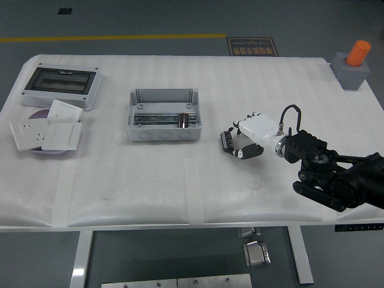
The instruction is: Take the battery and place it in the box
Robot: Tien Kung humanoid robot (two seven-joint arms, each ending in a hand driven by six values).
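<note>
The battery (226,141), a small dark cylinder, lies on the white table (150,174) to the right of the open grey box (163,115). My right hand (239,141), white-backed with black fingers, reaches in from the right. Its fingers (233,129) sit just behind the battery and its thumb (247,152) just in front of it. The fingers are spread around the battery's right end and not closed on it. The box holds a metal rail and stands about a hand's width left of the battery. My left arm is out of view.
A grey enclosure with a dark clear lid (60,85) stands at the back left. White switch plates on a purple dish (45,133) lie in front of it. A grey block with an orange cylinder (354,65) stands at the back right corner.
</note>
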